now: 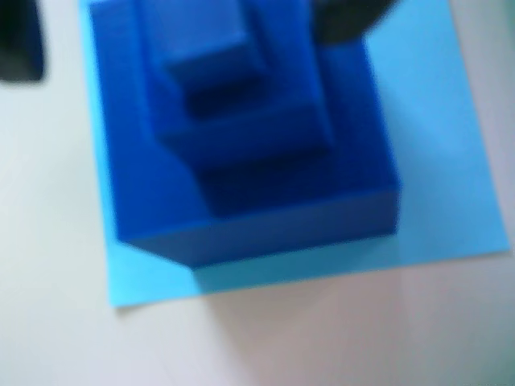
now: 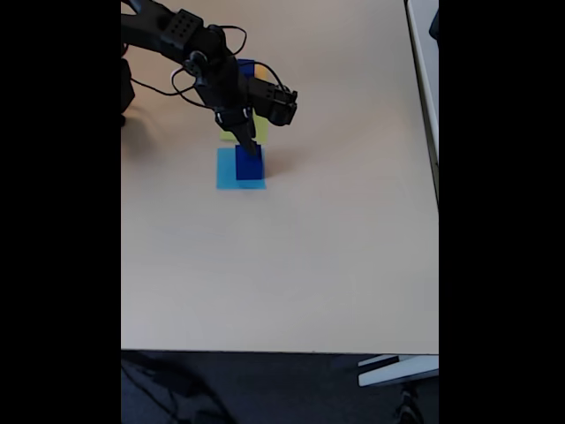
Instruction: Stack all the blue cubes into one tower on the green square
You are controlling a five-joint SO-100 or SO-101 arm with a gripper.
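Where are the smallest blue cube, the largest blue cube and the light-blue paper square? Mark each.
smallest blue cube (image 1: 211,55): wrist view, its top face.
largest blue cube (image 1: 322,229): wrist view, its front side face.
light-blue paper square (image 1: 438,185): wrist view, bare part right of the stack.

The blue cubes (image 1: 241,161) look like smooth, matt solid plastic or foam, with no shine on their faces. Under them lies a thin light-blue paper square (image 1: 434,177), flat and matt. The surface (image 2: 309,265) is pale beige, smooth, with a faint sheen. The arm (image 2: 203,62) is matt black plastic.
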